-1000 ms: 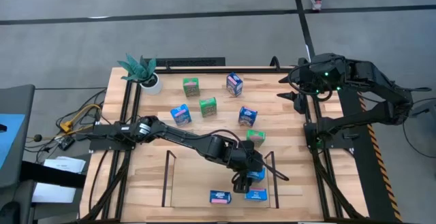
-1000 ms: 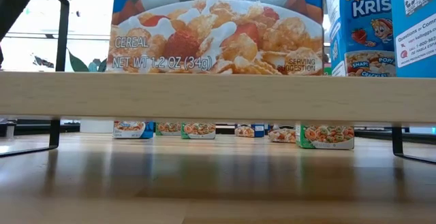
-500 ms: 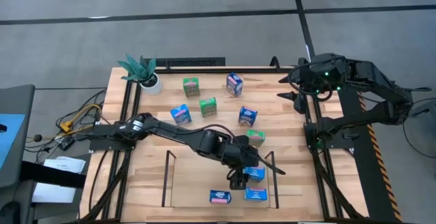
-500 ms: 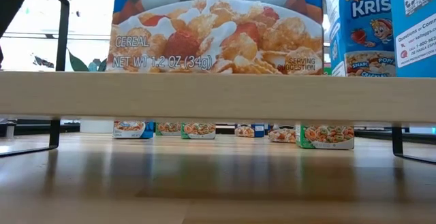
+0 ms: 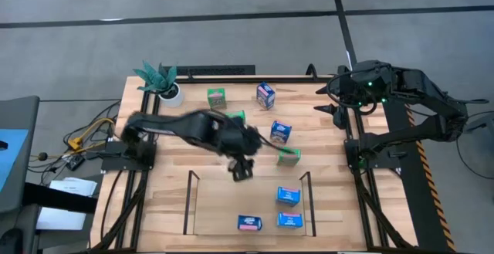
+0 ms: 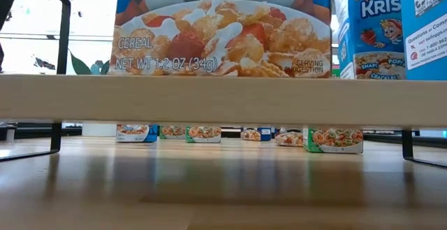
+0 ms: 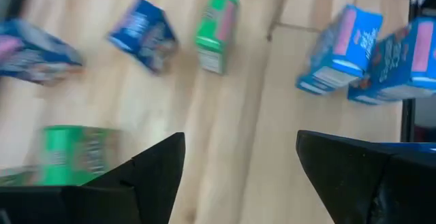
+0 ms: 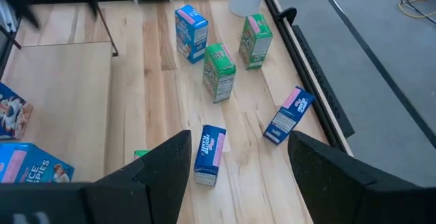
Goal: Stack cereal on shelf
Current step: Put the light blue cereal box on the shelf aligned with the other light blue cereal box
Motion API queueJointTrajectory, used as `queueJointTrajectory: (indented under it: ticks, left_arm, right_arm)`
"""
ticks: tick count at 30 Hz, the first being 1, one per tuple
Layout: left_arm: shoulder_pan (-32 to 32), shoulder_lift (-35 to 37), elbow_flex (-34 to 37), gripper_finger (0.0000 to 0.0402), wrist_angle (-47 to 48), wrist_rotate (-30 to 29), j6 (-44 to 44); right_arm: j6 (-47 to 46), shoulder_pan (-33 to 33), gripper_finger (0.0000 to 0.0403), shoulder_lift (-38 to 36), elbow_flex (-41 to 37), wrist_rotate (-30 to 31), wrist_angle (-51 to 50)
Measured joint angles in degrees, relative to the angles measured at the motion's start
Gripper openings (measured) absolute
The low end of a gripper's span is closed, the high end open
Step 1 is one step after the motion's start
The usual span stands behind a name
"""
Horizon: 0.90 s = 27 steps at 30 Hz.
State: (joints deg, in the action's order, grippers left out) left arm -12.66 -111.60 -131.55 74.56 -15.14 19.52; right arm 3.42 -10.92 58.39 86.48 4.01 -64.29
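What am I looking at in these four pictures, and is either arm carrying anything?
This is a two-armed robot at a wooden table. One picture looks straight down, one looks level across the tabletop, and one looks out from each wrist. Three blue cereal boxes sit on the shelf. More blue and green boxes are loose beyond it, near a potted plant. The left pincer hovers open and empty over the table. The right pincer waits open and empty at the table's right edge.

Cereal box [image 6: 223,27] reads "CEREAL NET WT 1.2 OZ (34g)".
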Motion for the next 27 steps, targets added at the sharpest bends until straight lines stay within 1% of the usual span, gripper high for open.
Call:
queueJointTrajectory:
  ticks: [4,7,8,10,13,18,21,23,27]
  left_arm:
    - [0.50,5.72,0.00,0.0267,6.40,-6.85,-4.11]
    - [1.18,9.16,1.52,0.0267,13.02,-11.95,-4.55]
    - [1.83,10.50,2.90,0.0267,13.99,-12.43,-3.87]
    - [3.39,13.24,6.82,0.0267,14.52,-11.59,-3.14]
    - [5.57,18.06,16.24,0.0267,12.77,-11.33,-4.08]
    - [11.43,29.58,37.44,0.0267,1.26,-8.69,-6.10]
    - [15.47,36.58,48.75,0.0271,-5.12,-8.25,-6.33]
    - [17.89,40.43,54.95,0.0274,-8.35,-7.36,-6.92]
    - [22.15,45.59,64.64,0.0283,-16.30,-2.31,-7.15]
  right_arm:
    - [0.13,-0.02,0.0270,0.00,0.00,0.00,0.02]
    - [0.28,-0.09,0.0270,0.00,0.00,0.02,0.07]
    - [0.33,-0.15,0.0270,0.00,0.00,0.05,0.08]
    - [1.06,-0.17,0.0270,0.00,0.00,0.19,0.33]
    - [1.56,-0.17,0.0270,0.05,0.00,0.20,1.11]
    - [1.60,-0.17,0.0270,0.15,0.00,0.22,3.02]
    - [1.57,-0.17,0.0270,0.15,0.00,0.24,4.15]
    - [1.57,-0.17,0.0270,0.15,0.00,0.26,4.39]
    - [1.57,-0.17,0.0270,0.15,0.00,0.30,5.50]
